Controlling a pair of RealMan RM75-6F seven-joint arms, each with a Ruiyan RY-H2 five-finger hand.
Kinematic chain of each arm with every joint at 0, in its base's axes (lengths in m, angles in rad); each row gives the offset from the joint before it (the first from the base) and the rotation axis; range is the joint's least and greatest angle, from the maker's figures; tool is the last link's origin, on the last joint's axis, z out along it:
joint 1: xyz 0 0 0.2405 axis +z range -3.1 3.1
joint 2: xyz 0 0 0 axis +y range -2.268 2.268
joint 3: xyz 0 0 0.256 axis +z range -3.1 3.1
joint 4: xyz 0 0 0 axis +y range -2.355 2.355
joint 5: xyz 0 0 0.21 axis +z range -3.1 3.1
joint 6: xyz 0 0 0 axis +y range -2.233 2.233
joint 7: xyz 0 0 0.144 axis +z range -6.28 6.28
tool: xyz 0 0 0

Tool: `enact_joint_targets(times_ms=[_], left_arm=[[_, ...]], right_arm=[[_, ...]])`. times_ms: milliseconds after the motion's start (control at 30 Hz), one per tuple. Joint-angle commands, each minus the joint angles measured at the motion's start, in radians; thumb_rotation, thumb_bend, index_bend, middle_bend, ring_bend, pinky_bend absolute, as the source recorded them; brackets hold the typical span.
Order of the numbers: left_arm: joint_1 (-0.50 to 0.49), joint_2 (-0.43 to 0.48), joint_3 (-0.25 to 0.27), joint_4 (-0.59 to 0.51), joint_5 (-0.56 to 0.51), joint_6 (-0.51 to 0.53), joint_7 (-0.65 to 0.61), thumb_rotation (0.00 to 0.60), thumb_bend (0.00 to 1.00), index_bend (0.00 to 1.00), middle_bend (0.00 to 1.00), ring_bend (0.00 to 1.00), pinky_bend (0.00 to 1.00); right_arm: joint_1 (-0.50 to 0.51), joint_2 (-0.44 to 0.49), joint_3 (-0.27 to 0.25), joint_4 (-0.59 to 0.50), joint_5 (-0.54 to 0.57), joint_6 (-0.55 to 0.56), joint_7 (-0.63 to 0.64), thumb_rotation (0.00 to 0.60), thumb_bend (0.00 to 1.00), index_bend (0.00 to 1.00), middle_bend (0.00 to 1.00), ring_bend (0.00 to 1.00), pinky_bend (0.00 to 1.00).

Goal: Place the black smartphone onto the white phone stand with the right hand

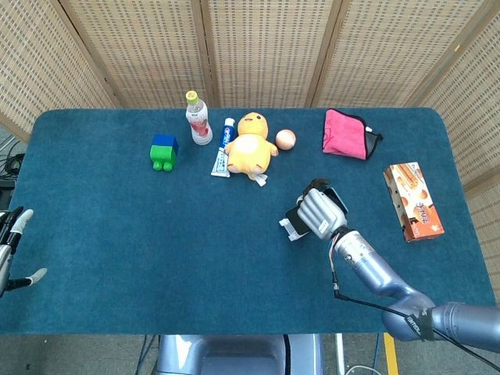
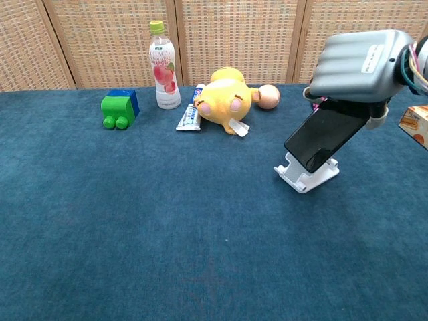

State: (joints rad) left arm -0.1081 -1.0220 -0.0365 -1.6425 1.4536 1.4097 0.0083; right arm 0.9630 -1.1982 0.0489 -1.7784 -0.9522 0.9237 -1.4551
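The black smartphone (image 2: pixel 326 136) is held tilted above the white phone stand (image 2: pixel 306 175), its lower edge still short of the stand's lip, while the right hand (image 2: pixel 358 65) grips its upper end from above; the fingers (image 2: pixel 376 118) curl down around the phone's top edge, hiding that end beneath the grey back of the hand. In the head view the right hand (image 1: pixel 318 211) covers nearly all of the phone, with only part of the stand (image 1: pixel 293 227) showing at its left. The stand sits on the blue table covering (image 2: pixel 167 227), in front of a yellow plush toy (image 2: pixel 224 99) and a small peach-coloured ball (image 2: pixel 269 96). The left hand (image 1: pixel 11 250) rests at the table's far left edge, fingers apart and holding nothing.
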Motion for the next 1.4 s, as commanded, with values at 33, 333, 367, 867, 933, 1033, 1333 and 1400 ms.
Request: enact_joint_targets(times_ms=[33,333,367,867,933,1033,1333,1400], left_arm=[[-0.001,-0.001,0.001,0.0,-0.001,-0.003,0.003,0.6,0.0,0.0,0.0,0.0,0.0],[-0.001,0.001,0.001,-0.001,-0.002,0.0,-0.002,0.6,0.0,0.0,0.0,0.0,0.0],[-0.001,0.001,0.0,0.0,-0.001,0.0,-0.002,0.6,0.0,0.0,0.0,0.0,0.0],[-0.003,0.007,0.0,0.002,-0.003,-0.002,-0.018,0.6,0.0,0.0,0.0,0.0,0.0],[-0.002,0.007,0.0,0.002,-0.003,-0.001,-0.019,0.6,0.0,0.0,0.0,0.0,0.0],[-0.002,0.007,0.0,0.002,-0.002,-0.001,-0.019,0.6,0.0,0.0,0.0,0.0,0.0],[-0.003,0.007,0.001,0.001,-0.002,-0.002,-0.016,0.6,0.0,0.0,0.0,0.0,0.0],[-0.003,0.007,0.001,0.001,-0.002,-0.001,-0.017,0.6,0.0,0.0,0.0,0.0,0.0]], right_arm=[[0.029,-0.011,-0.027,-0.02,0.039,0.029,-0.052,0.6,0.26,0.54,0.49,0.44,0.41],[0.08,-0.059,-0.084,-0.044,0.136,0.096,-0.182,0.6,0.26,0.54,0.49,0.44,0.41],[0.086,-0.065,-0.088,-0.046,0.143,0.104,-0.194,0.6,0.26,0.54,0.49,0.44,0.41],[0.14,-0.148,-0.15,-0.023,0.191,0.172,-0.25,0.6,0.26,0.54,0.48,0.45,0.41],[0.142,-0.15,-0.156,-0.02,0.185,0.175,-0.244,0.6,0.26,0.54,0.48,0.45,0.41],[0.145,-0.15,-0.163,-0.017,0.18,0.179,-0.231,0.6,0.26,0.54,0.47,0.45,0.41],[0.152,-0.148,-0.18,-0.01,0.17,0.198,-0.213,0.6,0.26,0.32,0.24,0.37,0.41],[0.152,-0.149,-0.183,-0.01,0.169,0.2,-0.21,0.6,0.26,0.3,0.21,0.35,0.41]])
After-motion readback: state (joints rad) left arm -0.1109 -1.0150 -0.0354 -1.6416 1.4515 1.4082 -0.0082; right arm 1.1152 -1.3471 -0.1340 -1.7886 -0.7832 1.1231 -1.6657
